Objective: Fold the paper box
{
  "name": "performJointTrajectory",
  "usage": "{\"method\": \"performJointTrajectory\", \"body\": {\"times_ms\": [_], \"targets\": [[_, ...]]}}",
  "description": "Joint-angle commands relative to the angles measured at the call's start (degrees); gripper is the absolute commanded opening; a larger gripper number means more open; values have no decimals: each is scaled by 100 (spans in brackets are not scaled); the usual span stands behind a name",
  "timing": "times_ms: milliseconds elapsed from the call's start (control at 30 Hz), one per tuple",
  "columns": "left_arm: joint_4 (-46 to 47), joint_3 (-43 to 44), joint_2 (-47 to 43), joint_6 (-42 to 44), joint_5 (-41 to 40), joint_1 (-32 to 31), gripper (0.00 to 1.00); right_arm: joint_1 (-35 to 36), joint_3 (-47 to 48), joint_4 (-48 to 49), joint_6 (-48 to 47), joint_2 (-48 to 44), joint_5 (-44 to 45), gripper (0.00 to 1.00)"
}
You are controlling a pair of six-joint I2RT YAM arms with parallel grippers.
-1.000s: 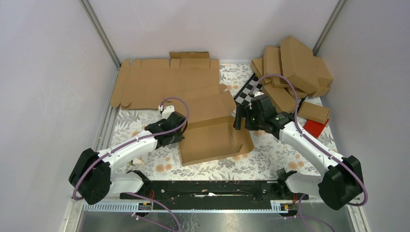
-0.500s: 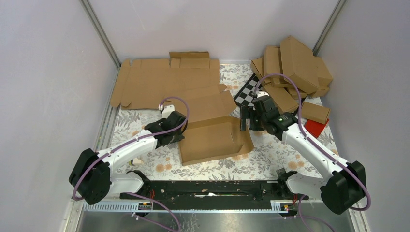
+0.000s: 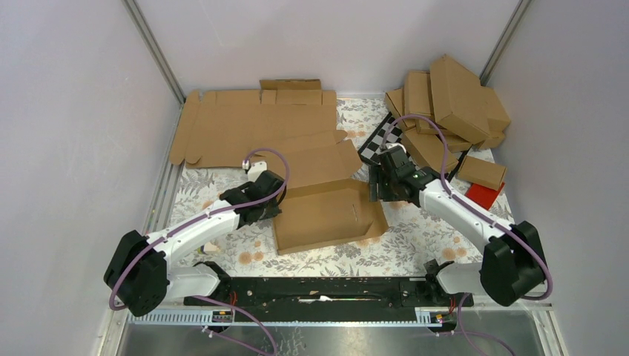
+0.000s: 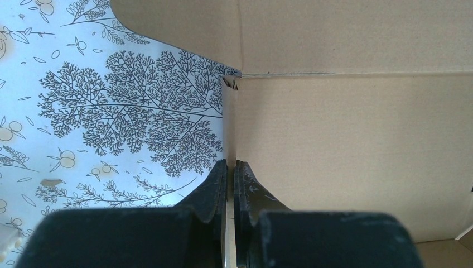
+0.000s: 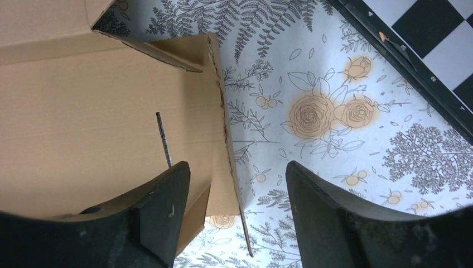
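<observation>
Found left gripper (image 4: 230, 163) pressed together, pinching the thin upright wall at 9 o'clock of the paper box (image 3: 326, 211). Found right gripper (image 5: 235, 167) spread, straddling the box wall at 3 o'clock, one finger over the box floor, the other over the tabletop (image 3: 415, 237). Located paper box mid-tabletop, rear panel toward 12 o'clock. Noted flat cardboard sheets (image 3: 245, 126) at 11 o'clock, checkered board (image 3: 378, 141) and folded boxes (image 3: 452, 96) at 1 o'clock.
</observation>
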Motion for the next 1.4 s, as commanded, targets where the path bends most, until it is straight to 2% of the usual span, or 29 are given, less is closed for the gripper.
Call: {"method": "performJointTrajectory", "body": {"times_ms": [0, 100, 133, 233, 267, 467, 567, 933, 1367], "targets": [[111, 258, -171, 57, -65, 14, 0, -15, 60, 330, 77, 316, 26, 66], [111, 301, -156, 98, -76, 13, 0, -19, 5, 526, 110, 521, -80, 50], [111, 317, -159, 110, -71, 15, 0, -15, -17, 593, 121, 572, -167, 42], [111, 344, -129, 128, -80, 13, 0, 6, 51, 615, 147, 719, -451, 8], [111, 358, -119, 130, -68, 13, 0, 24, 69, 595, 158, 708, -495, 0], [124, 412, -8, 123, -17, 11, 0, 292, 153, 545, 292, 224, -848, 0], [157, 405, 32, 121, -2, 13, 0, 612, 295, 362, 359, 186, -753, 0], [282, 361, 61, 60, 166, 3, 0, 1284, 720, 271, 508, 695, -577, 0], [606, 176, 64, -107, 345, 3, 0, 1367, 704, 515, 601, 1176, -921, 2]]}}
